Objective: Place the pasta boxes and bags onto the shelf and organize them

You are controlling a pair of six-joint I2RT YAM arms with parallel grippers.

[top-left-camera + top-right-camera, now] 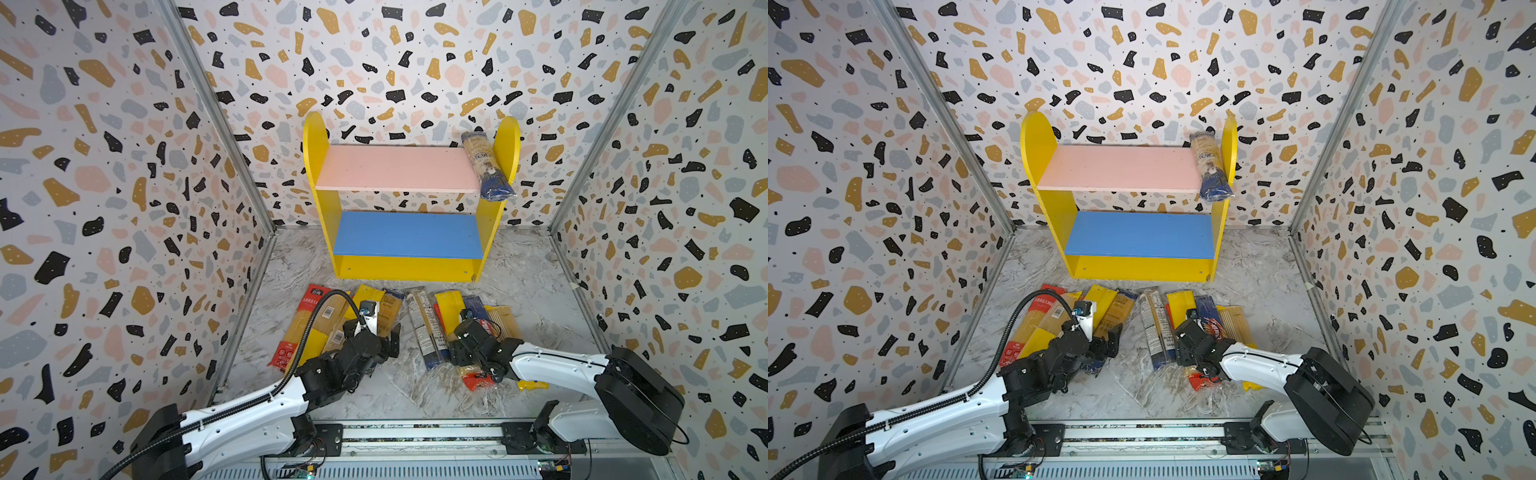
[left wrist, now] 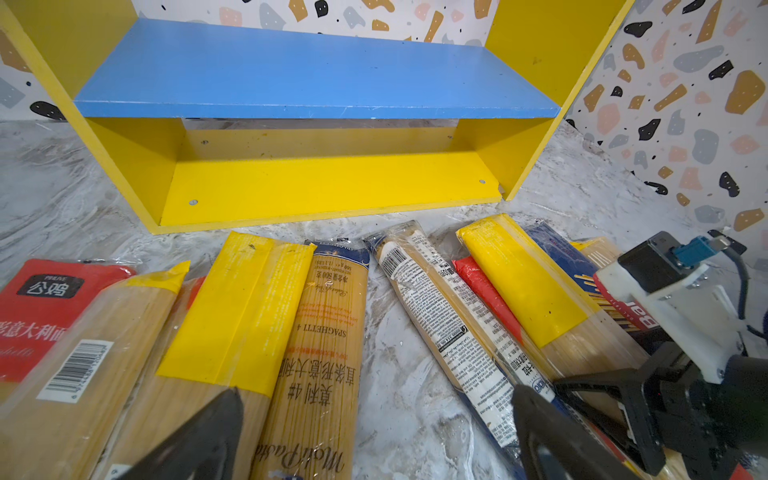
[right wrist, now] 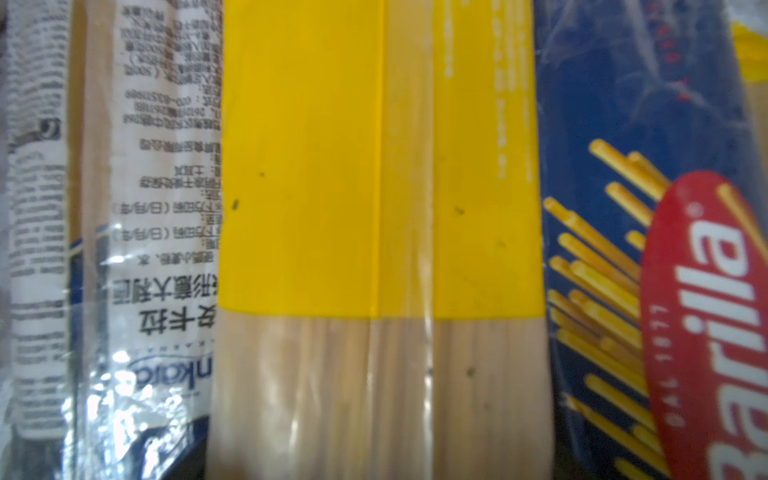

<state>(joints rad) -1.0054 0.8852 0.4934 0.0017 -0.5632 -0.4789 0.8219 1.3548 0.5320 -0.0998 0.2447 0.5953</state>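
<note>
right end effector (image 1: 466, 332) hiding its tips above yellow pack (image 3: 374, 166), grip unclear, left end effector (image 2: 374, 440) spread wide, packs (image 2: 324, 332) lie lengthwise toward shelf (image 2: 316, 75)

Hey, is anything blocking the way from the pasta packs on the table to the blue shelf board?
Nothing visible does. Only bare table lies between the packs and the shelf, and the blue board holds nothing.

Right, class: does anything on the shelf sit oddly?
Yes: the one spaghetti pack on the pink board lies skewed against the yellow side panel, its dark-blue end overhanging the front edge.
</note>
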